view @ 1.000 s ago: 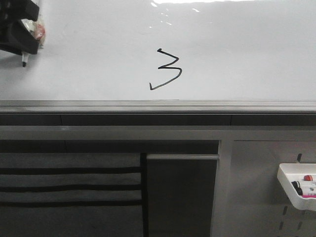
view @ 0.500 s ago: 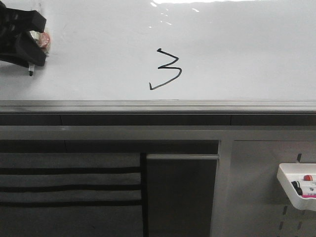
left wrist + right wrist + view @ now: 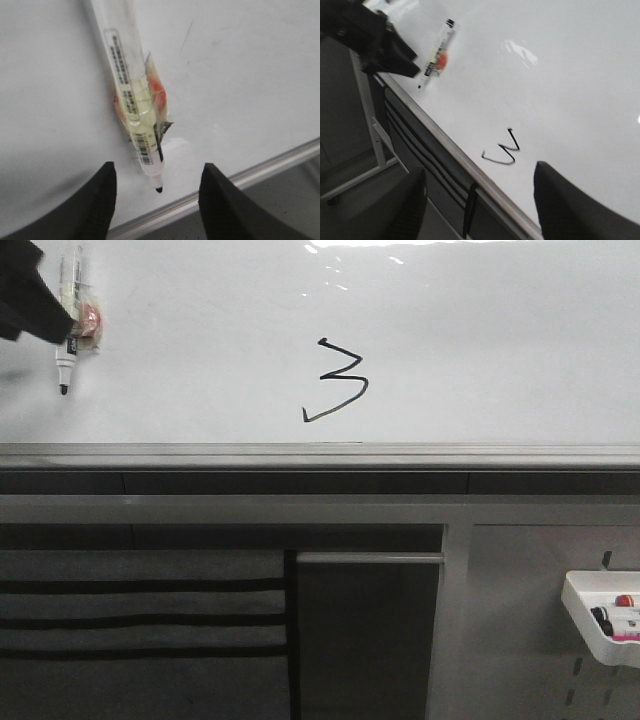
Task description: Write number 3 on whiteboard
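Listing for you: number 3 [image 3: 338, 381] drawn mid-whiteboard [image 3: 480, 350], marker [image 3: 134, 105] lying on the board between the left claw [image 3: 158, 192] prongs, spread wide and empty; right claw [image 3: 480, 210] likewise wide; back the left arm off without nudging the marker.

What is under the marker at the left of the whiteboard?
The marker lies on the whiteboard, with an orange-red taped piece beside its barrel. What holds it there is hidden. The left gripper stands open, apart from it.
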Available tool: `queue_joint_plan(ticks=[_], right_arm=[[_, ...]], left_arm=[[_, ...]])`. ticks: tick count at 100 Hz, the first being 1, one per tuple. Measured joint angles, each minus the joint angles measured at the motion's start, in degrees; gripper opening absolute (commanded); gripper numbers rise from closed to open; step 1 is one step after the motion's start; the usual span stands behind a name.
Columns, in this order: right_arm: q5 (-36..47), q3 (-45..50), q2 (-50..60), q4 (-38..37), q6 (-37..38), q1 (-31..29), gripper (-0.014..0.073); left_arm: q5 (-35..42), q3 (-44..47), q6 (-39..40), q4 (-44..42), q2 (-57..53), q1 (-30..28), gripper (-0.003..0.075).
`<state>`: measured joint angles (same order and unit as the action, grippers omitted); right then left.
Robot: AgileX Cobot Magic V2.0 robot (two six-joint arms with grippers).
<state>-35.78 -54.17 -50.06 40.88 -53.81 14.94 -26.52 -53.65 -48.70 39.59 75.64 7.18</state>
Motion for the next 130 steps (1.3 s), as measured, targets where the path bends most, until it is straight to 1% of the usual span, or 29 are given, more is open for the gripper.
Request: queue_joint_plan(ticks=[11, 22, 30, 36, 43, 51, 61, 68, 75, 83, 90, 95, 111, 130], right_arm=[[-6.29, 0.0, 1.99, -10.92, 16.4, -4.83, 0.0412], [-16.3, 0.0, 2.81, -21.37, 31.33, -9.92, 0.0412], [-22.08, 0.0, 2.89, -27.4, 38.57, -13.52, 0.0412], [-23.53, 0.21, 3.35, -29.52, 42.12, -15.31, 0.0404], [-22.49, 1.74, 4.76, -30.5, 44.07, -16.63, 0.0372], [-19.4, 4.61, 7.71, -30.78, 45.06, -17.0, 0.0314], [-14.63, 8.64, 12.12, -30.91, 45.45, -17.0, 0.022], [-11.73, 11.06, 15.54, -30.91, 45.45, -17.0, 0.0143], [-9.29, 13.17, 18.82, -30.99, 45.45, -16.37, 0.0062], [-6.66, 15.38, 22.29, -31.45, 45.45, -15.26, -0.0024], [-4.27, 17.53, 24.95, -31.58, 45.45, -14.82, -0.0072], [-2.77, 19.27, 26.3, -31.58, 45.45, -14.69, -0.0074], [-1.51, 23.15, 27.74, -31.58, 45.45, -14.69, -0.0074], [-1.41, 25.02, 27.74, -31.58, 45.48, -14.69, -0.0074]], left_arm=[[-6.85, 0.0, 1.17, -3.9, -7.83, -2.46, 0.035], [-13.33, 0.0, 5.89, -8.85, -16.02, -4.65, 0.035], [-17.09, 0.09, 10.56, -12.69, -21.71, -5.9, 0.0349], [-17.89, 0.95, 12.94, -14.88, -25.45, -6.77, 0.0349], [-17.05, 3.05, 15.27, -15.88, -30.11, -7.23, 0.0349], [-13.15, 7.18, 16.86, -15.9, -35.52, -6.51, 0.0349], [-7.13, 13.1, 17.51, -16.05, -40.05, -2.92, 0.0345], [-3.53, 16.87, 17.64, -16.58, -41.91, 0.12, 0.0316], [-0.83, 19.66, 17.76, -17.24, -42.88, 2.41, 0.0253], [1.76, 21.54, 17.78, -17.62, -43.38, 3.24, 0.0143], [4.16, 22.64, 18.01, -17.62, -43.4, 3.41, 0.0041], [5.84, 23.32, 18.1, -17.33, -43.4, 3.41, -0.0019], [10.24, 23.92, 18.24, -15.97, -43.4, 3.41, -0.0018], [11.43, 23.92, 18.26, -15.37, -43.4, 3.41, -0.0018]])
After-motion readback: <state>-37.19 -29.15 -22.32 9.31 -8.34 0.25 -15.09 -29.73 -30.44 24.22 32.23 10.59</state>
